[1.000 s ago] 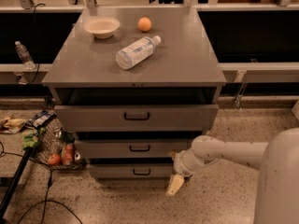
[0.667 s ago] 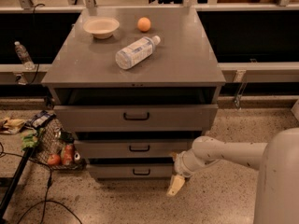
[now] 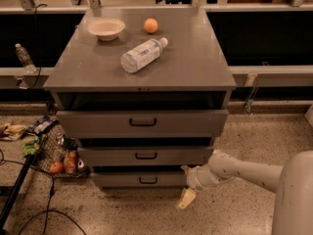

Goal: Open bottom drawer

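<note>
The grey metal cabinet [image 3: 142,72] has three drawers. The bottom drawer [image 3: 117,180] is the lowest, with a short flat front and a small black bar handle [image 3: 148,180]. A dark gap shows above its front. My gripper [image 3: 186,184] is low, just off the right end of the bottom drawer's front, well right of the handle. It is open and holds nothing; one beige finger [image 3: 186,198] points down toward the floor. My white arm [image 3: 244,170] reaches in from the right.
The middle drawer [image 3: 146,155] and the tall top drawer [image 3: 142,123] sit above, each with a dark gap over it. A bowl [image 3: 106,28], an orange [image 3: 151,25] and a lying water bottle [image 3: 143,54] are on top. A wire basket of items [image 3: 56,153] and cables lie on the floor at left.
</note>
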Tool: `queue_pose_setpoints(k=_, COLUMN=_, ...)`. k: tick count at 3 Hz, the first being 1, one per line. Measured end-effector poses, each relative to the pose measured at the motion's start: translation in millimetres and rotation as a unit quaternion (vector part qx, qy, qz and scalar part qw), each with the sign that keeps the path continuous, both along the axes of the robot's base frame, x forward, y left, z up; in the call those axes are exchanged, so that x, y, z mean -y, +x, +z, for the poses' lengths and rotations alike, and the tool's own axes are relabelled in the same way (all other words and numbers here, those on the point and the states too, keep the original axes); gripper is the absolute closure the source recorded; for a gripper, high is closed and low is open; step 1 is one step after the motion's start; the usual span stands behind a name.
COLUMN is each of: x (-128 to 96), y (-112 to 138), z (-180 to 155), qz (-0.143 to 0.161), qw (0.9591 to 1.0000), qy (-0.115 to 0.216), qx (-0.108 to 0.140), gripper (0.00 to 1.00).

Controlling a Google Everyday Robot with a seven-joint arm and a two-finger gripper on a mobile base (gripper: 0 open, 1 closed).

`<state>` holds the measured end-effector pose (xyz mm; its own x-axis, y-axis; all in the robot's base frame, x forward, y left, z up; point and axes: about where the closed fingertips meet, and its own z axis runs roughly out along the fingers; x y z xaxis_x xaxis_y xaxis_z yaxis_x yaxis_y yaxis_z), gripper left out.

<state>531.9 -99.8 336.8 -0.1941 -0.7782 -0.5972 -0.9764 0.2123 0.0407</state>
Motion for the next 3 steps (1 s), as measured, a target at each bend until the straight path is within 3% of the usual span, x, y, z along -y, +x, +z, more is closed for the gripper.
queue_pose_setpoints(k=1, x=9.9, y=4.9, z=-34.4, qz=-0.005, qw=0.9999, qy=0.008, qx=-0.003, gripper=0.0)
queue_pose_setpoints(k=3, x=9.9, y=33.9, z=-88.8, qz=0.006, qw=0.9994, qy=-0.017, qx=0.03, gripper=0.0)
